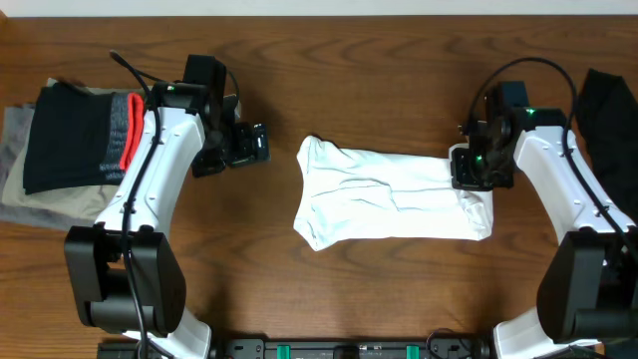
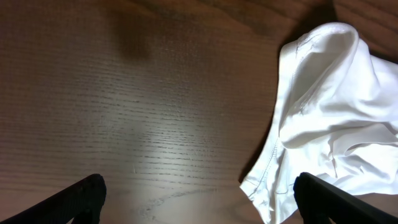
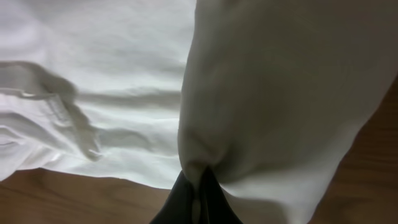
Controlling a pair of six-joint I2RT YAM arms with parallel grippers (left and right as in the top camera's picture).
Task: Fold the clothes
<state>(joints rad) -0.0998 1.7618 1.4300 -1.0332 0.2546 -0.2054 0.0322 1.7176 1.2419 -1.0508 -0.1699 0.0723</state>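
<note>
The brown wooden worktop (image 1: pixel 399 289) fills the overhead view, and the white T-shirt (image 1: pixel 384 194) lies crumpled across its middle, running from left to right. The right tool (image 1: pixel 477 170) sits on the shirt's right end, at the far corner, and its jaws are pinched together on a fold of the white cloth. The left tool (image 1: pixel 244 145) hangs over bare wood just beside the shirt's left edge, not touching it, with its jaws spread wide and nothing between them. At the left edge, a black garment (image 1: pixel 70 135) with a red-and-grey band rests on olive-grey garments (image 1: pixel 40 199), partly covered by the left arm. A dark cloth (image 1: pixel 610 110) is cut off by the right edge, and we cannot tell what it is. From above, the right arm's body hides the grip itself. The right wrist view shows it: the right tool (image 3: pixel 198 196) has dark tips closed tight on the T-shirt (image 3: pixel 273 93), which bulges up and fills most of the frame. The left wrist view shows the left tool (image 2: pixel 199 202) with both tips far apart at the bottom corners, and the T-shirt (image 2: pixel 329 118) with its stitched hem close to the right-hand tip. They do not touch.
</note>
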